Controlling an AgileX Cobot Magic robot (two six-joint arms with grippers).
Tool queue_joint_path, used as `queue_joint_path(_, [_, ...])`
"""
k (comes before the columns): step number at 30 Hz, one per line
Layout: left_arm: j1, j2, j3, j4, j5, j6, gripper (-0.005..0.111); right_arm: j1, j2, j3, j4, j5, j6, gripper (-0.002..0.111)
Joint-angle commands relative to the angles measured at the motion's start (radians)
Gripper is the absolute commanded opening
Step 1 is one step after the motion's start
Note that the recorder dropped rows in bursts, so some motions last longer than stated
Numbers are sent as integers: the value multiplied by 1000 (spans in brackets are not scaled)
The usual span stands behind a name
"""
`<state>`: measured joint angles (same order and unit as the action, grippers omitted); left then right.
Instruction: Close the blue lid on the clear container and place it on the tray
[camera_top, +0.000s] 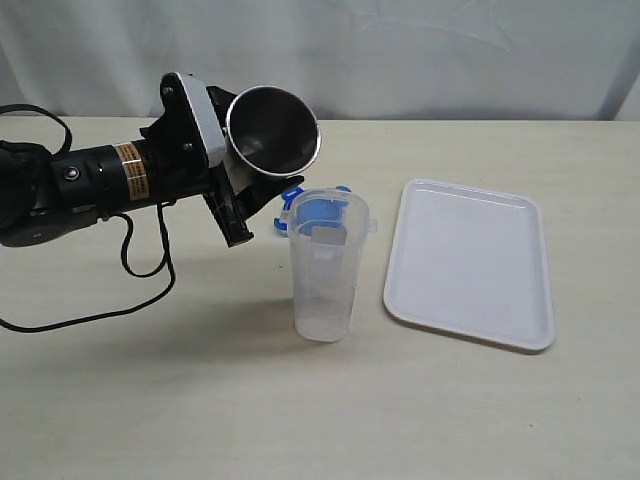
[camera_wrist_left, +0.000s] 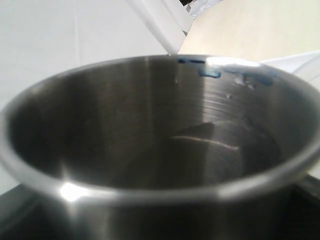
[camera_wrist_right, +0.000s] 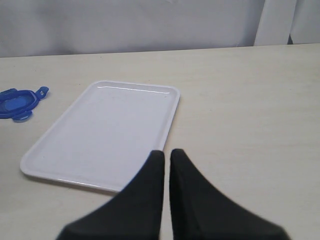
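Blue lid: we find it flat on the desk, just behind the clear container, toward the far edge. Left gripper, nearer, is clamped on a steel cup; right gripper, jaws together and empty, sits across the tray from it.

A pale, wood-toned table is carrying four things. The clear container is standing upright near its middle, open at the top. The blue lid is lying flat just behind it. The tray is resting flat to the right, near the container but not touching it. A black cable is trailing across the left side.
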<state>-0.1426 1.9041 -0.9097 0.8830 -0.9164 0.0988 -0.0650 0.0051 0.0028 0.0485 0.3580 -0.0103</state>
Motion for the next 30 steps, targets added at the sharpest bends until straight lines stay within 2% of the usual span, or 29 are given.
queue_joint_path(1, [-7,-19,0,-30,-66,4,0,-3,-5,-3,-3,-14,-2,4])
queue_joint_path(8, [-9,-19,0,-30,-76,63,0,-3,-5,-3,-3,-14,-2,4])
queue_joint_path(30, [-9,-19,0,-28,-82,96,0,-3,-5,-3,-3,-14,-2,4])
